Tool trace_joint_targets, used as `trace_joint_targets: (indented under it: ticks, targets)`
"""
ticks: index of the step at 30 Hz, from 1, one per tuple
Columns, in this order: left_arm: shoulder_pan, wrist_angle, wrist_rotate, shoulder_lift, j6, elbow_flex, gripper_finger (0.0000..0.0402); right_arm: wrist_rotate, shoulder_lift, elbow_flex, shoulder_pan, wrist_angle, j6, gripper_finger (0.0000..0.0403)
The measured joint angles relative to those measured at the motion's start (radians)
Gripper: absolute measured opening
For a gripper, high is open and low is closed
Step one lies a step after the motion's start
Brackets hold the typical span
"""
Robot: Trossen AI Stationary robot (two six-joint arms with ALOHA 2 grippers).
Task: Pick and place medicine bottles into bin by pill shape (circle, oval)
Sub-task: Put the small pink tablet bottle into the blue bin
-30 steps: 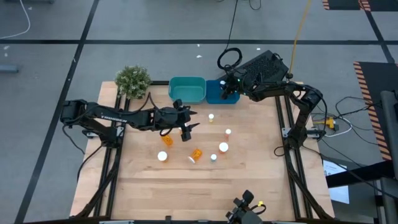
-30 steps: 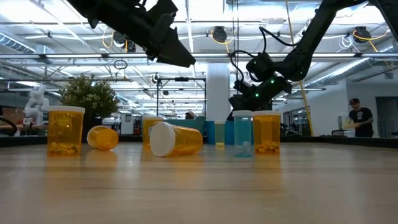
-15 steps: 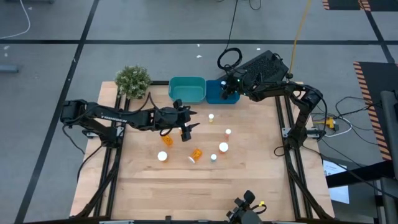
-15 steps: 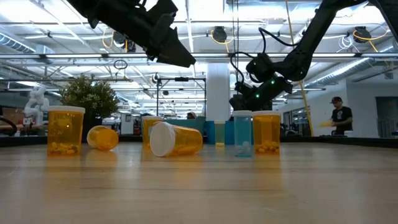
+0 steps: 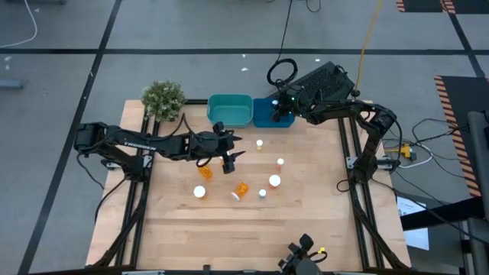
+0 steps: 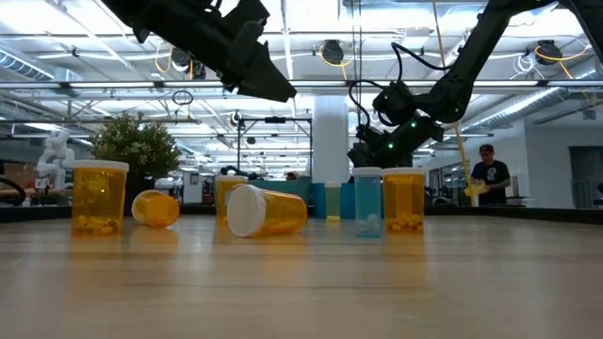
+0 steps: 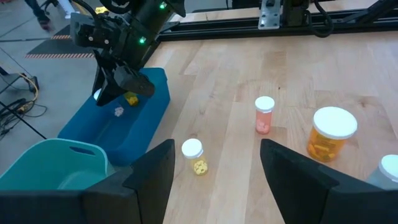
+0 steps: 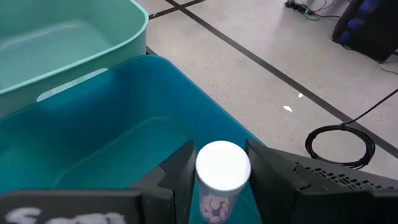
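— Where is the bottle sitting?
— A white-capped medicine bottle (image 8: 222, 177) is hanging clamped in the right end effector (image 8: 219, 174), over the blue bin (image 8: 118, 124) at the table's (image 5: 306, 221) back edge, beside the teal bin (image 5: 230, 109).
— And the rest?
— Eight loose bottles (image 5: 244, 187) are lying mid-table, with bare wood all around them. The left end effector (image 5: 228, 156) is hovering above them, fingers spread and empty.

Floor (image 5: 191, 27): grey, crossed by dark tape lines.
Ceiling (image 6: 311, 71): lit by strip lights.
Pillar (image 6: 330, 141): white.
Person (image 6: 487, 179): seen standing far right.
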Motion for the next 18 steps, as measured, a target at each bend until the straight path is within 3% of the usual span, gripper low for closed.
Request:
trace_joint_targets:
  ticks: [18]
  targets:
    - [-0.001, 0.000, 0.000, 0.000, -0.001, 0.000, 0.0241, 0.004, 0.000, 0.000, 0.000, -0.014, 0.009, 0.0163]
